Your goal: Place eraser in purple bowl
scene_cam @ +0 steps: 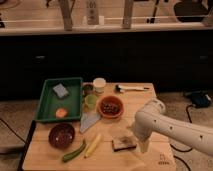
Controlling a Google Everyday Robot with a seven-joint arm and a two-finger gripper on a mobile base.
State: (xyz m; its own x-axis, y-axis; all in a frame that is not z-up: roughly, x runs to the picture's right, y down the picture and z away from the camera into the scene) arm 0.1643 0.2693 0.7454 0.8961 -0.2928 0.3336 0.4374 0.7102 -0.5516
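Camera view: a wooden bench point(134, 102) carries the things. The eraser point(124, 143) lies flat near the bench's front edge, right of centre, well apart from the purple bowl point(62, 135), which stands at the front left. The robot's pale arm reaches in from the right and bends down, so that the claw point(144, 146) hangs just beside the eraser's right end, its fingers apart and holding nothing.

Between bowl and eraser lie a green vegetable point(74, 151) and a yellow one point(93, 145), side by side. Behind the purple bowl sits a green tray point(43, 102) with a blue-grey sponge point(61, 90) and a small orange piece point(61, 112) inside. Right of the tray stand a green cup point(90, 101), a white container point(99, 85) and an orange bowl point(110, 107) with dark contents. A grey wedge-shaped piece point(90, 120) lies in front of the cup. A dark-handled tool point(131, 89) lies at the back right.
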